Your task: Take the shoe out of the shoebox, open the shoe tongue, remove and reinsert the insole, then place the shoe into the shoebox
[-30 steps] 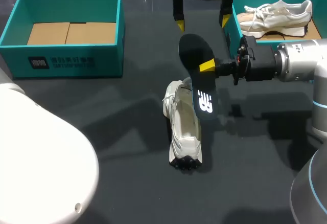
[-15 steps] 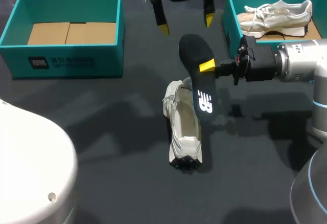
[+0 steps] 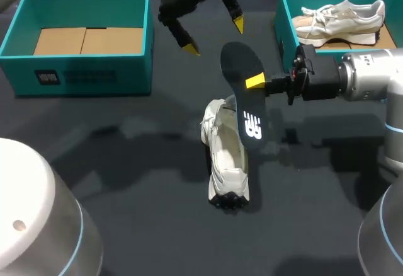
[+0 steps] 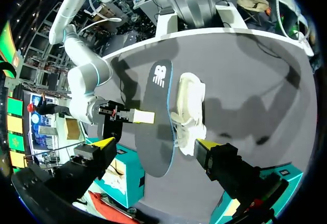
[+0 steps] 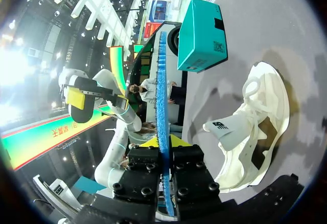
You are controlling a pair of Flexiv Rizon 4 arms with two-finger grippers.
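A white shoe [image 3: 225, 162] lies on the dark table, opening up. Above it hangs the black insole [image 3: 242, 93], roughly flat, with my right gripper [image 3: 255, 80] shut on its rim. In the right wrist view the insole [image 5: 162, 106] runs edge-on between the fingers of my right gripper [image 5: 162, 144], and the shoe [image 5: 250, 132] lies beside it. My left gripper [image 3: 213, 35] hovers open and empty behind the insole. In the left wrist view my left gripper [image 4: 154, 144] looks down on the insole [image 4: 156, 127] and the shoe [image 4: 189, 106].
A teal shoebox [image 3: 82, 77] with a cardboard floor stands at the back left. Another teal box [image 3: 282, 17] at the back right holds a second white shoe [image 3: 340, 17]. Bare table lies in front of the shoe.
My left gripper has swung leftward along the back of the table and turned at the wrist, still open. The right gripper and the insole have stayed put.
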